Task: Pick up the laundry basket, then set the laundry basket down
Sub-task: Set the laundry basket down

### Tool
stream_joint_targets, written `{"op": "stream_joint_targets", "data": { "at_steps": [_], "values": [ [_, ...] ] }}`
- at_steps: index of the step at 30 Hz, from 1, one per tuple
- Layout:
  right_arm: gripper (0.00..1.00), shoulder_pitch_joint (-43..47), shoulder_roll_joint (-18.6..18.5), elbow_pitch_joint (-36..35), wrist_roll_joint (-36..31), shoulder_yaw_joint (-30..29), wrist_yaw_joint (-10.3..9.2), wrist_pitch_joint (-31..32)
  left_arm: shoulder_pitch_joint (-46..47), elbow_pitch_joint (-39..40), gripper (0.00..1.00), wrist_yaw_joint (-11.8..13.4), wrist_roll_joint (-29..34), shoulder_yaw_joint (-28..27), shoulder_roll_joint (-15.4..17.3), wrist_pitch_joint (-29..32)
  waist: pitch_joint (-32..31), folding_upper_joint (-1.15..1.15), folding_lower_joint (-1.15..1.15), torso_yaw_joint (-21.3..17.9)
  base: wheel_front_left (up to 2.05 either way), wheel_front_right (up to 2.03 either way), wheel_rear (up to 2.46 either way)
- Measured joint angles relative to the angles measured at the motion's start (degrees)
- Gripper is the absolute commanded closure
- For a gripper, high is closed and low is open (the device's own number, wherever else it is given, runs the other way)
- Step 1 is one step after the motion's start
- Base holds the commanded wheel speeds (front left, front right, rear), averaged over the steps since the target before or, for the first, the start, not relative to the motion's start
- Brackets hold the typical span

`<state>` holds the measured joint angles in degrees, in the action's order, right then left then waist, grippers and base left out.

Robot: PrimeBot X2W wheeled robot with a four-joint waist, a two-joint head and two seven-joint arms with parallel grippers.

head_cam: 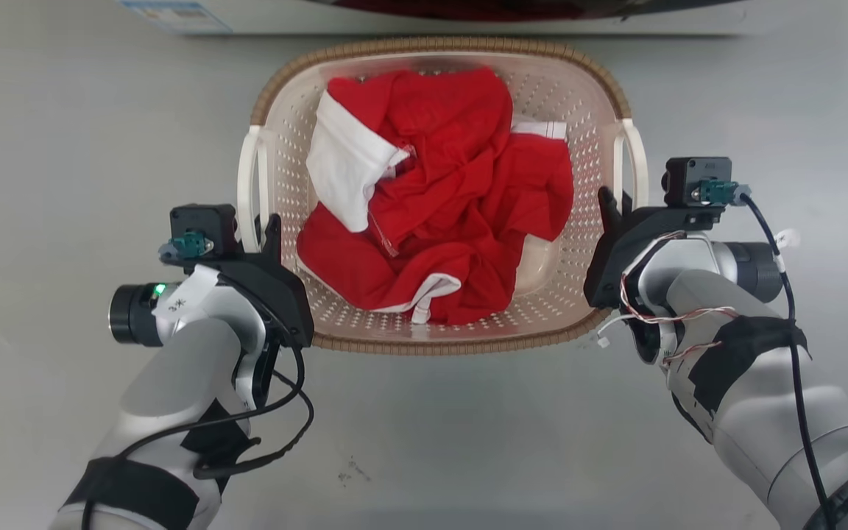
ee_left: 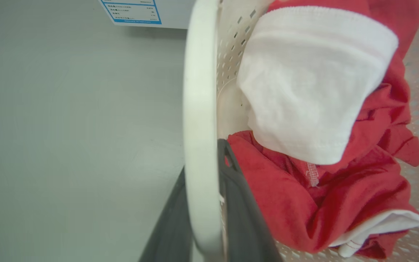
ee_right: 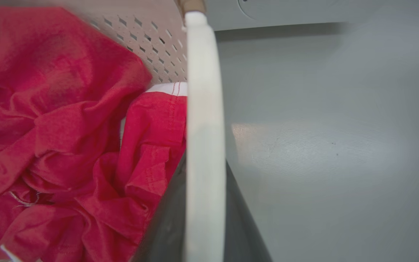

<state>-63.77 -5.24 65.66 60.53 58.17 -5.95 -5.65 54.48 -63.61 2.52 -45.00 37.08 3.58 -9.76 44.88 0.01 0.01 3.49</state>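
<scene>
The laundry basket point(head_cam: 542, 88) stands in the middle of the head view, on the grey floor point(head_cam: 63, 147); whether it is resting there or is lifted a little, I cannot tell. At 12 o'clock from it, very near, is the white front of a washing machine point(head_cam: 394, 23), which has a blue-edged label point(head_cam: 174, 15) at about 11 o'clock. Inside the basket lies a crumpled red garment point(head_cam: 461, 199) with white parts (one white fold is toward 10 o'clock).

The left gripper point(head_cam: 266, 232) is at 9 o'clock of the basket, on the near end of the left handle point(head_cam: 247, 177). In the left wrist view its dark fingers point(ee_left: 244, 214) stand one on each side of the white loop and press against it, so the pincer is clenched on this handle.

The right gripper point(head_cam: 612, 210) is at 3 o'clock, at the right handle point(head_cam: 637, 158). In the right wrist view its fingers point(ee_right: 166, 225) also stand close on both sides of the white bar, clenched on it in the same way. Both forearms come in from 6 o'clock.
</scene>
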Motion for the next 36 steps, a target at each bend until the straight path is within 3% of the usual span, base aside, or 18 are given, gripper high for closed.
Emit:
{"op": "stream_joint_targets", "data": {
  "at_steps": [10,27,28,29,30,31,32,34,36],
  "values": [
    [1.00,-1.4,0.0,1.6,-0.2,0.0,0.94,-1.7,1.8,-0.7,1.00,-0.1,0.3,0.1,-0.4,-1.0,6.1,0.00,0.00,0.6,0.00,0.00,0.00],
    [1.00,-3.6,0.4,3.3,-0.6,0.1,1.93,-4.5,4.4,-2.2,1.00,-0.5,1.8,0.1,-0.4,-3.0,8.3,-0.02,-0.01,1.1,0.00,0.00,0.00],
    [0.83,-3.7,0.4,3.3,-0.6,0.2,1.93,-4.6,4.5,-2.3,1.00,-0.5,1.8,0.1,-0.4,-3.1,8.3,-0.01,-0.01,1.1,0.00,0.00,0.00],
    [0.59,-3.7,0.5,3.4,-0.6,0.2,1.93,-4.6,4.6,-2.5,1.00,-0.5,1.8,0.1,-0.5,-3.2,8.3,-0.01,-0.01,1.0,0.00,0.00,0.00],
    [0.26,-3.7,0.6,3.5,-0.6,0.2,1.93,-4.5,4.9,-2.5,1.00,-0.6,1.8,0.1,-0.5,-3.3,8.3,-0.01,-0.01,1.0,0.00,0.00,0.00],
    [0.00,-3.7,0.7,3.7,-0.6,0.3,1.93,-4.5,5.1,-2.6,1.00,-0.6,1.9,0.2,-0.5,-3.5,8.3,-0.01,0.00,1.0,0.00,0.00,0.00],
    [0.00,-3.7,0.7,3.7,-0.6,0.3,1.96,-4.6,5.3,-2.7,0.59,-0.6,2.0,0.2,-0.5,-3.5,8.3,-0.01,0.00,1.0,0.00,0.00,0.00],
    [0.00,-3.7,0.8,3.9,-0.6,0.3,2.00,-4.8,5.2,-3.0,0.00,-0.6,2.3,0.3,-0.6,-3.5,8.2,-0.01,-0.01,1.0,0.00,0.00,0.00],
    [0.00,-3.6,0.8,4.1,-0.6,0.4,2.01,-5.1,5.2,-3.4,0.00,-0.6,2.3,0.2,-0.4,-3.5,8.0,-0.01,-0.01,1.0,0.00,0.00,0.00]
  ]
}}
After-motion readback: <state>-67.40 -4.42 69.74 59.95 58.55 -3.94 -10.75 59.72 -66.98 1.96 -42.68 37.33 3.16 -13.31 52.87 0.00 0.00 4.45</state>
